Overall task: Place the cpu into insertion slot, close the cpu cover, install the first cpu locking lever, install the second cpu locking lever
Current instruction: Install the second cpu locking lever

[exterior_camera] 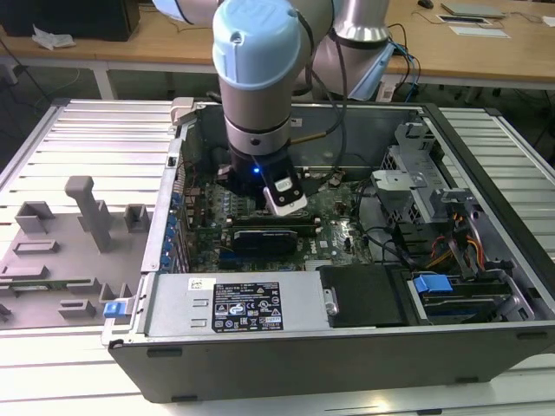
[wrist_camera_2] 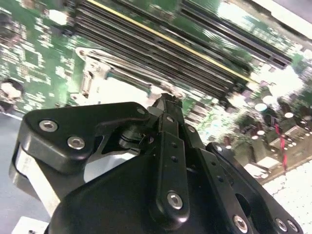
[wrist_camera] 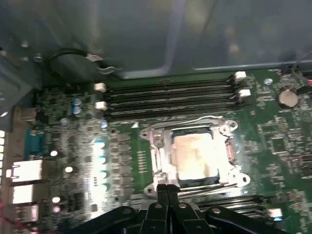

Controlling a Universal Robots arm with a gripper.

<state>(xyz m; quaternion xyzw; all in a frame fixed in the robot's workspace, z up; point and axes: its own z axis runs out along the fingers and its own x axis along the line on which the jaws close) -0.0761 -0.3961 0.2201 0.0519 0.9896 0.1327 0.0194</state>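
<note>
In the first wrist view the cpu [wrist_camera: 197,156], a pale beige square, lies inside the insertion slot [wrist_camera: 195,130] on the green board. The silvery cpu cover [wrist_camera: 161,163] lies flat around it. Thin wire levers [wrist_camera: 195,119] run along the socket's edges; I cannot tell if they are latched. My gripper [wrist_camera: 167,191] is shut, its two black fingertips pressed together right at the socket's edge. In the second wrist view the gripper [wrist_camera_2: 168,100] points down at the bright socket [wrist_camera_2: 122,90] and its metal frame [wrist_camera_2: 90,73]. In the exterior view the arm's wrist [exterior_camera: 260,130] hangs over the motherboard.
Long black memory slots [wrist_camera: 170,95] run beside the socket, with a coin battery [wrist_camera: 286,97] nearby. The open computer case [exterior_camera: 354,336] holds a power supply [exterior_camera: 234,303], a drive cage [exterior_camera: 416,182] and cables [exterior_camera: 468,243]. A grey fixture tray [exterior_camera: 69,243] lies on the exterior view's left.
</note>
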